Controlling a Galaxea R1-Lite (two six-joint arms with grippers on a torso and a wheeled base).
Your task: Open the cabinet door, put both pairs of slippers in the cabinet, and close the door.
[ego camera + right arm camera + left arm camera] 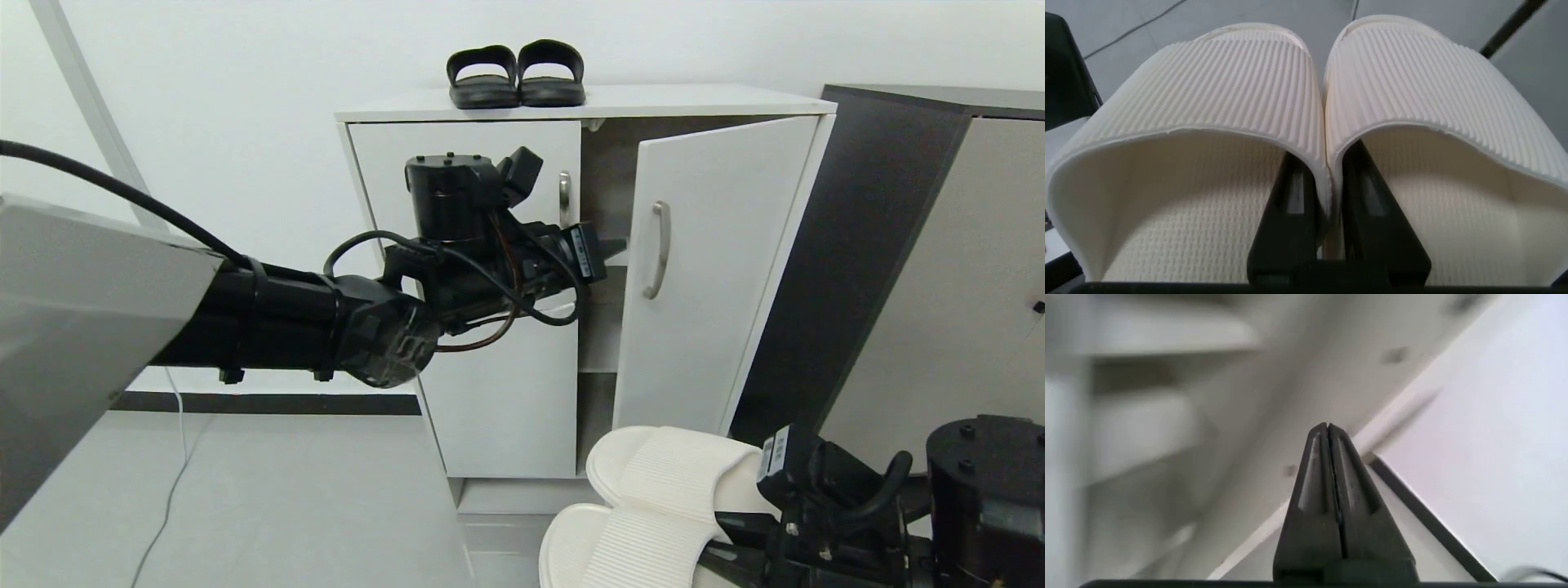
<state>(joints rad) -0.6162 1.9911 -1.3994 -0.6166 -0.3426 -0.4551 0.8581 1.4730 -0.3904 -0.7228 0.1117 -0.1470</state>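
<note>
Cabinet (653, 102) with right door (702, 310) swung open. On top of the cabinet, black slippers (516, 75) side by side. At the cabinet's gap between the doors, left gripper (612, 245), fingers pressed together on nothing. Low in front of the cabinet, right gripper (1327, 171) clenched on the touching inner edges of the white slippers (653, 490)

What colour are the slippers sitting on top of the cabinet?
Those slippers are plain black, clearest in the head view.

Black slippers (516, 75) sit, seemingly touching, atop the white cabinet (694, 102).
</note>
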